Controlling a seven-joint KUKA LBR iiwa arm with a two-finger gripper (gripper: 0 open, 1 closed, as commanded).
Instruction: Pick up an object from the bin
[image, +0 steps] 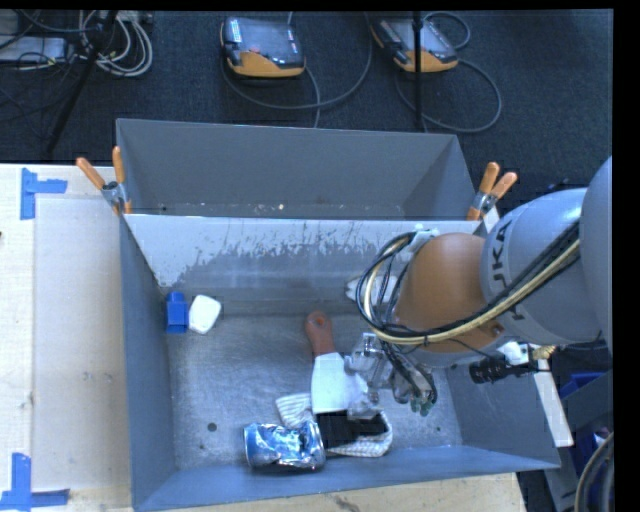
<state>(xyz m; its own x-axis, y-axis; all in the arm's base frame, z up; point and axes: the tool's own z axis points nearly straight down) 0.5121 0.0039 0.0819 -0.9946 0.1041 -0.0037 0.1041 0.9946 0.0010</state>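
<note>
the gripper hangs low in the front right part of the grey metal bin. it is just beside a white flat rectangular piece with a red-brown rounded handle, and seems to cover the right edge of this piece. whether the gripper is wide or narrow i cannot tell, because seen from above its parts crowd together. nothing is seen held in it. so i judge that the step in hand is the placing of the gripper at a thing, before the grasp; the pick itself is not yet done.

the white piece lies flat on the bin floor, with its handle pointing toward the back wall. its front end meets a small heap: a black flat object, a white net-like cloth around it, and a crushed blue and silver can to the left. well apart, near the left wall, a small blue block and a white rounded lump lie touching one another.

the next move, i think, calls for a firm closing on an edge of the white piece and then a straight lift. a flat thing gives little to hold, so it may slip. the cloth and the black object lie so near that they could be dragged along.
</note>
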